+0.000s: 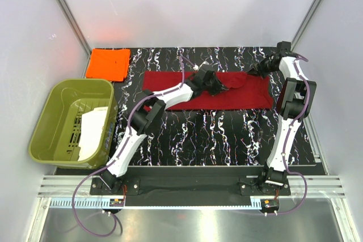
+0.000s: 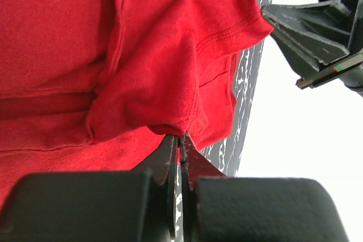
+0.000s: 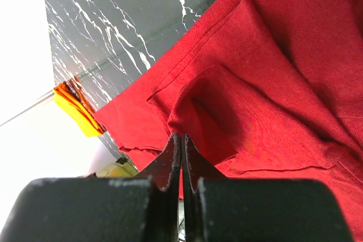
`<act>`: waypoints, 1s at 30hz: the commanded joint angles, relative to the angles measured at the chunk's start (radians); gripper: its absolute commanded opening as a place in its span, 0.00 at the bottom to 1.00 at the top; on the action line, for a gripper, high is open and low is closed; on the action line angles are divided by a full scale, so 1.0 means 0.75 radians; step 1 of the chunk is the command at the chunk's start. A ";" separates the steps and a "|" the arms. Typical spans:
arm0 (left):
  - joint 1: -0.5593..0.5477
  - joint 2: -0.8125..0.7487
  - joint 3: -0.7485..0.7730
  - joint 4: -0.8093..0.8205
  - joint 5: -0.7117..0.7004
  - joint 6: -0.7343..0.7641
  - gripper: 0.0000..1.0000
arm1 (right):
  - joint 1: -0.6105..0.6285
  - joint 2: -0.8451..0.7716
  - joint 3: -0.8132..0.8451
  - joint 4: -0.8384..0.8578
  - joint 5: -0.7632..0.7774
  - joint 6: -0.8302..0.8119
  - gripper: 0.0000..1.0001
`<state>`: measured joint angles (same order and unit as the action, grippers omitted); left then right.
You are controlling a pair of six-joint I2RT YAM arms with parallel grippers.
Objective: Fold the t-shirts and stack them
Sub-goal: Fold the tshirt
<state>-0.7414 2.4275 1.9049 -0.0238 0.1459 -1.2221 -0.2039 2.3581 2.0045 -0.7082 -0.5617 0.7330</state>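
Left gripper point(image 2: 180, 141): my fingers are pressed together on a raised fold of the dark crimson red cloth t-shirt point(image 1: 244, 97). The shirt lies spread across the far middle of the black marbled table point(image 1: 215, 140). Right gripper point(image 3: 181, 140): closed, pinching the shirt's right end. Folded bright orange cloth t-shirt point(image 1: 109, 63): far left corner.

The table point(image 1: 227, 140) has a black top veined with white, like marble. A red shirt point(image 1: 244, 97) lies across its far half, spread in a long band from left to right, rumpled near the middle and at its right end. An orange shirt point(image 1: 109, 64), folded flat into a rectangle, sits at the far left corner, apart from the red one. A tub point(image 1: 62, 92) stands against the left edge; whether it rests on the top cannot be told.
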 commanded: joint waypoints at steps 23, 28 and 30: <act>0.125 0.083 0.246 -0.023 0.578 0.138 0.00 | -0.043 -0.183 -0.040 0.020 0.045 -0.014 0.00; 0.140 0.134 0.283 -0.032 0.662 0.126 0.00 | -0.043 -0.205 -0.079 0.032 0.066 -0.018 0.00; 0.150 0.138 0.283 -0.050 0.671 0.140 0.00 | -0.047 -0.213 -0.097 0.028 0.078 -0.024 0.00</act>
<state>-0.6460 2.5225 2.0682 -0.0761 0.5747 -1.1385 -0.2348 2.2784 1.9465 -0.6994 -0.5316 0.7197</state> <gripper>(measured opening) 0.016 0.012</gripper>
